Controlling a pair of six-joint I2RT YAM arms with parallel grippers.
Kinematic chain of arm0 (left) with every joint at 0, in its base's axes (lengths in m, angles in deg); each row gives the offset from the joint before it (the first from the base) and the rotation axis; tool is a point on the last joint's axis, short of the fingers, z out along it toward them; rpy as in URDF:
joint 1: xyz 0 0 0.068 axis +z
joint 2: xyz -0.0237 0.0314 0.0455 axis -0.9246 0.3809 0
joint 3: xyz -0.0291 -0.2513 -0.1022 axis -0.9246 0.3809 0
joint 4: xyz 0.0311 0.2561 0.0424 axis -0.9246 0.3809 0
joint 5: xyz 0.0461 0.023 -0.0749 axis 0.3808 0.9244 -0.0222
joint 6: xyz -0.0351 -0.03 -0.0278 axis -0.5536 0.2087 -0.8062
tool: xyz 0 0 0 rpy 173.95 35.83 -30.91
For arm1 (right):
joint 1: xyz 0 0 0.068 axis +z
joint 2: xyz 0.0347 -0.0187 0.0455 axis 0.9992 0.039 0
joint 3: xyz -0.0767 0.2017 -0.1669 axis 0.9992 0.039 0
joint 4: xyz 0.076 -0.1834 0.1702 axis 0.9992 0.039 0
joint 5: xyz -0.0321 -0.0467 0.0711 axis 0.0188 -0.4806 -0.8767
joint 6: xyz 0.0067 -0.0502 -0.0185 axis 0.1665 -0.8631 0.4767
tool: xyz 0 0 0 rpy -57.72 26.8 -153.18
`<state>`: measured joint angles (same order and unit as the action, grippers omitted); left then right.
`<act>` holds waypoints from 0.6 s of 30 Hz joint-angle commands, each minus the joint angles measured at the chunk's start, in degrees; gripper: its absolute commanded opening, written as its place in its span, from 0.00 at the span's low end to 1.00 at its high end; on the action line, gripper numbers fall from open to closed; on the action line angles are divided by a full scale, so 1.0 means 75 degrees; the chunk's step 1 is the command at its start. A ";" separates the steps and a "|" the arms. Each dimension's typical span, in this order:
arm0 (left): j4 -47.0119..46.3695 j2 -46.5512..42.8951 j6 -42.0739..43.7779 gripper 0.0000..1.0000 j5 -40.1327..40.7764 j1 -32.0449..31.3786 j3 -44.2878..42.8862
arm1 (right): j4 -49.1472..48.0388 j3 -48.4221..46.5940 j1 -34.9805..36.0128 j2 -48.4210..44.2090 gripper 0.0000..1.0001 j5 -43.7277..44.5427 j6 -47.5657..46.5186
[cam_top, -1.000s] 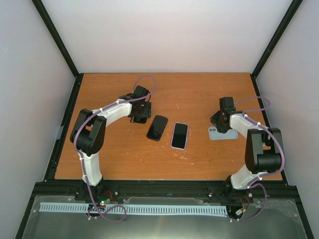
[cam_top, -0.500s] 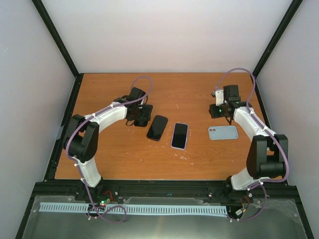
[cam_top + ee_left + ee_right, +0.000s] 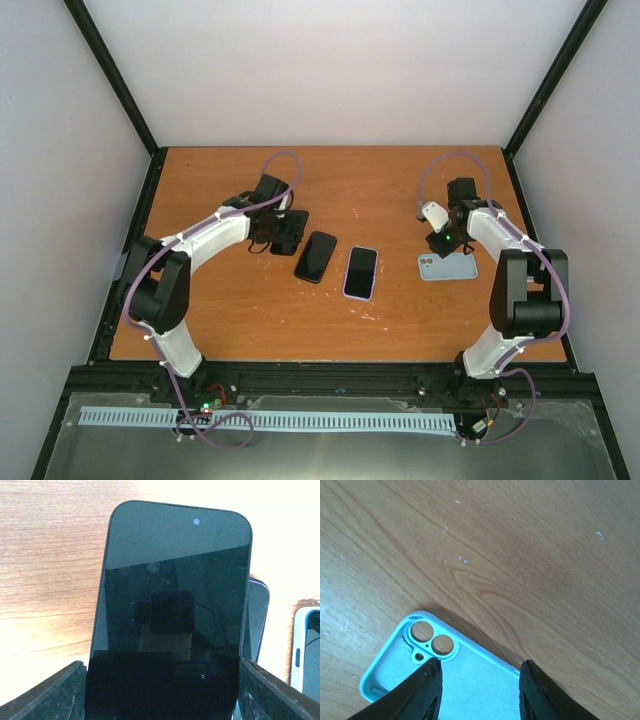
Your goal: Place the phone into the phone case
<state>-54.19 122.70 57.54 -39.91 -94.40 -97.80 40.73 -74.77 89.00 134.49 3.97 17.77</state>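
Two robot arms reach over a wooden table (image 3: pixel 400 185), shown from above and from a cam on each wrist. One black phone (image 3: pixel 316 256) lies flat, screen up, left of centre. A second phone (image 3: pixel 361 272) w/ a pale lilac rim lies just beside it on the right, not touching. The blue case (image 3: pixel 447 265) lies flat, apparently hollow side up, well apart to the right, w/ its camera holes (image 3: pixel 430 642) at the end nearer the phones. The left pincer (image 3: pixel 160 666) holds another black phone above the table, just left of the flat one, one finger on each side. The right pincer (image 3: pixel 480 666) hangs over the camera-hole end of the case, jaws part open, holding nothing. The step in hand looks like lifting the held black phone, prob. while the right arm steadies the case. To do it well, the left fingers should keep a firm hold on the phone, since the phone is thin and its glass likely slick. They should stay square on the long edges so it doesn't twist, and avoid nudging the second phone. The right pincer should pin only the case's rim or one corner, leaving the hollow free. Before pressing in, the phone's camera end should be matched to the holes.
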 commanded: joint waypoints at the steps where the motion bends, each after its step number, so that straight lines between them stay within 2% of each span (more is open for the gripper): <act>1: -0.0098 -0.0385 -0.0032 0.63 -0.0110 -0.0013 -0.0004 | 0.0106 0.0104 -0.0173 0.0157 0.42 0.0096 -0.0992; 15: -0.0064 -0.0165 -0.0004 0.63 -0.0256 -0.0014 -0.0105 | -0.0113 -0.0353 -0.0182 0.1285 0.41 0.0239 -0.1442; 18: 0.0013 -0.0206 0.0047 0.64 -0.0143 -0.0014 -0.0127 | -0.0108 -0.0512 -0.0176 0.1379 0.34 0.0241 -0.1385</act>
<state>-54.03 121.89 57.57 -41.27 -94.40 -97.50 40.34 -76.17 88.01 143.93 4.99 8.33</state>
